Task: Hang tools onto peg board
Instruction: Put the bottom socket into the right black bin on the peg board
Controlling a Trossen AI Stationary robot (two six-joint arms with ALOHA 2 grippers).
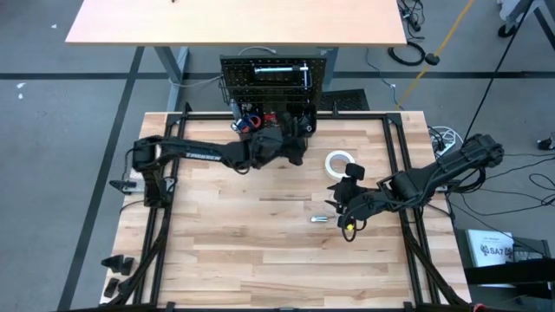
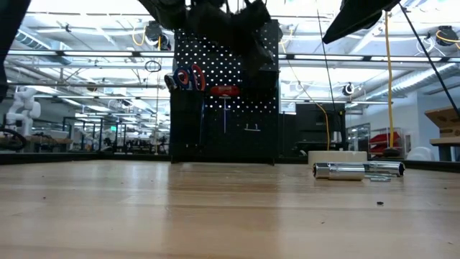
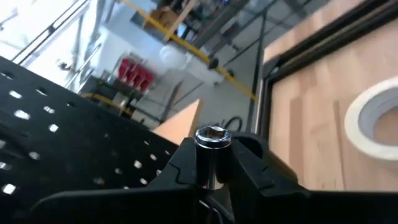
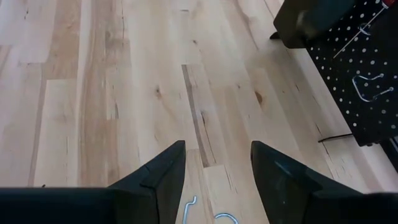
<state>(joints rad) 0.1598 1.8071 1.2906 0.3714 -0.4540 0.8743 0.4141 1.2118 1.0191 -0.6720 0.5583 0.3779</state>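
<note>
Silver socket (image 3: 212, 155) pinched in left hand (image 1: 290, 139), up close against peg board (image 1: 276, 82). Right hand (image 4: 216, 180) parted, holding nothing, well above surface (image 1: 243, 234) beside white tape roll (image 1: 339, 162). Scissors (image 2: 188, 78) hung on board.

Upright black peg board (image 1: 276, 74) at table's far edge; silver socket (image 3: 212, 155) gripper-held beside it

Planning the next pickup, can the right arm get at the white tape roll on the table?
Probably yes: the right claw is open, empty, and the tape roll lies beside it with nothing between.
</note>
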